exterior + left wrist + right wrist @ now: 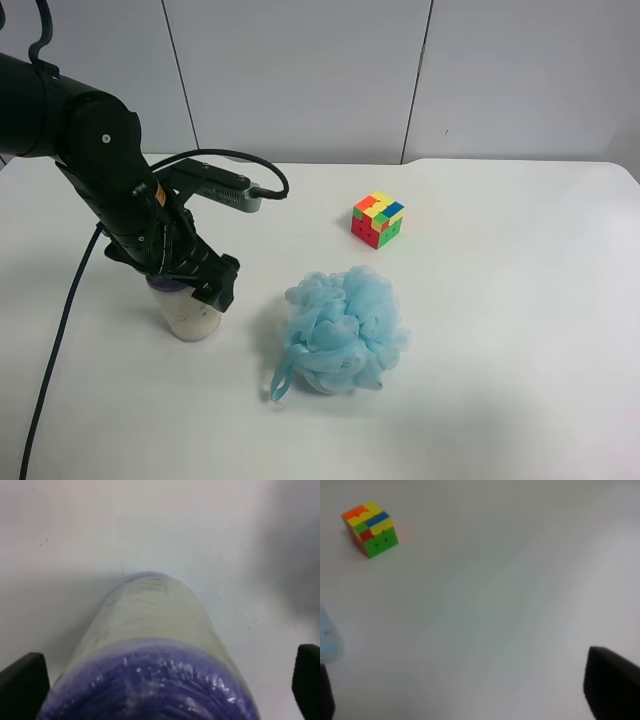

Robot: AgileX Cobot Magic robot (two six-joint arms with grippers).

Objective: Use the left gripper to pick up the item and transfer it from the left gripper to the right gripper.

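Note:
The item [190, 318], a cream-white cylinder with purple ends in clear wrap, stands upright on the white table [500, 330] at the exterior high view's left. My left gripper [190, 285], on the all-black arm, is lowered over its top. In the left wrist view the item [155, 630] sits between the two black fingertips [22, 685], with a gap of table showing on one side, so the left gripper [165, 680] is open around it. My right gripper [470, 695] hangs open over bare table with nothing between its fingers; its arm is outside the exterior high view.
A blue mesh pouf [342, 330] lies just right of the item, its edge showing in the right wrist view as the pouf [327, 640]. A multicoloured puzzle cube [378, 219] sits farther back; the right wrist view also shows the cube [370, 527]. A black cable hangs beside the left arm.

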